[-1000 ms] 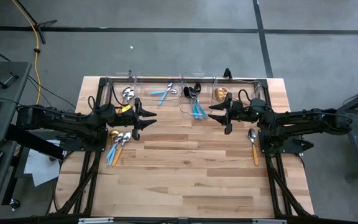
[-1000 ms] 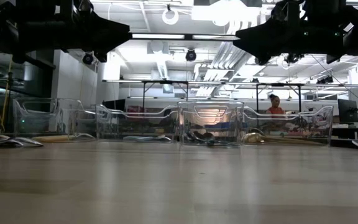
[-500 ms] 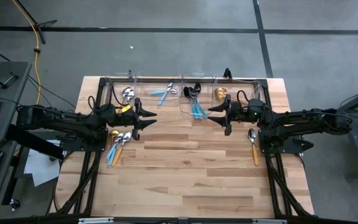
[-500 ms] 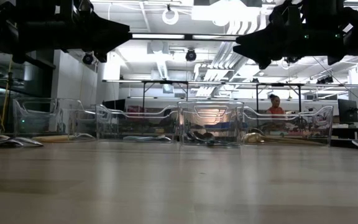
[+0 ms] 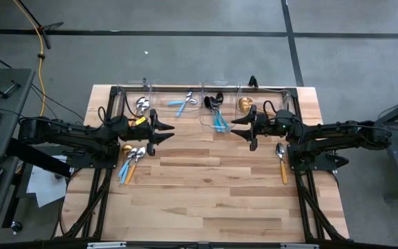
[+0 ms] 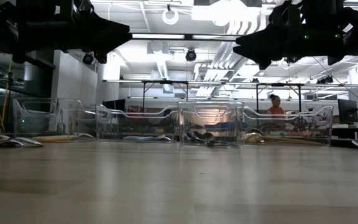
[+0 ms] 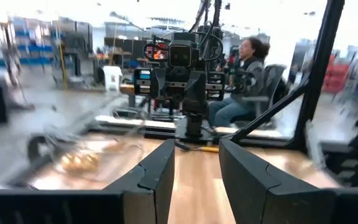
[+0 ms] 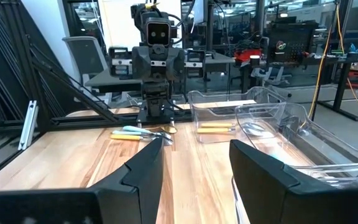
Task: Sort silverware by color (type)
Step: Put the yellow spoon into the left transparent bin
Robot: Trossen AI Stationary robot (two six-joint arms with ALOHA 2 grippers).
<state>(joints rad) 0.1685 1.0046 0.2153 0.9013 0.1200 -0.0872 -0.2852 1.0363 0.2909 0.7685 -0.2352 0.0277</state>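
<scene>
The wooden bench (image 5: pixel 206 200) offers a wide bare area across its near half, with nothing lying between the two arms at mid-bench. Along the far edge stands a row of clear bins (image 5: pixel 206 104), which limits travel in that direction; they hold orange-handled spoons (image 5: pixel 141 106), light-blue-handled pieces (image 5: pixel 182 104), black pieces with blue handles (image 5: pixel 217 114) and a gold piece (image 5: pixel 245 105). The left hand (image 5: pixel 166 131) hovers above the bench near the bins, fingers apart, holding nothing. Just beside its arm lies a loose group of silverware (image 5: pixel 131 160). The right hand (image 5: pixel 238 129) faces it from the opposite side, fingers partly apart and empty. One orange-handled spoon (image 5: pixel 282 162) lies beside the right arm near the bench's right edge
</scene>
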